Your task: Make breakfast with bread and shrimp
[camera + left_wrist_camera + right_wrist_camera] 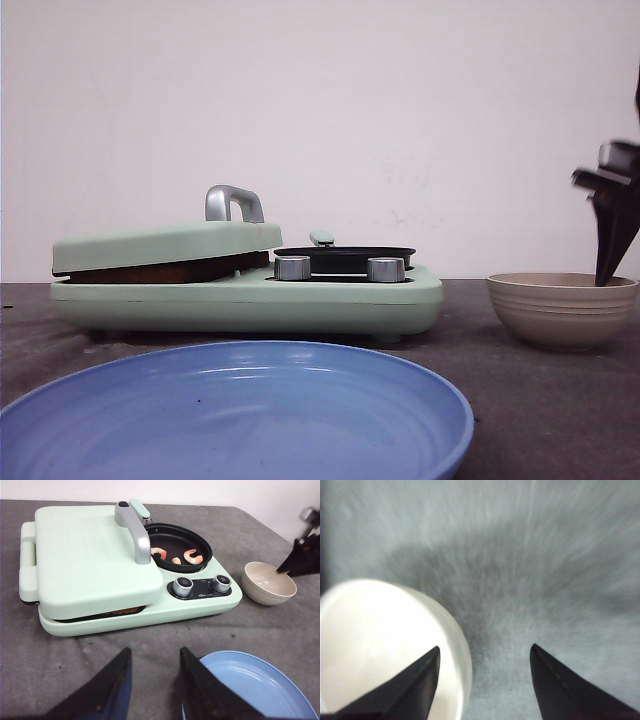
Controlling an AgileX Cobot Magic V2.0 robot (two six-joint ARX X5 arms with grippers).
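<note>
The shrimp point(193, 556), three orange-white pieces, lie in the black round pan point(177, 547) of the mint-green breakfast maker point(250, 295). Its lid point(95, 555) is down. The bread is mostly hidden under it; only a brown edge point(160, 270) shows in the gap, also in the left wrist view point(120, 612). My left gripper point(154, 652) is open and empty above the table in front of the appliance. My right gripper point(485, 647) is open and empty, astride the rim of the beige ribbed bowl point(385, 645), one finger over the bowl, the other outside it.
A blue plate point(230, 415) lies at the table's front, right of my left gripper in the left wrist view point(255, 685). The bowl point(562, 308) stands right of the appliance and looks empty. Two knobs point(183, 586) and a metal lid handle point(232, 202) stick out.
</note>
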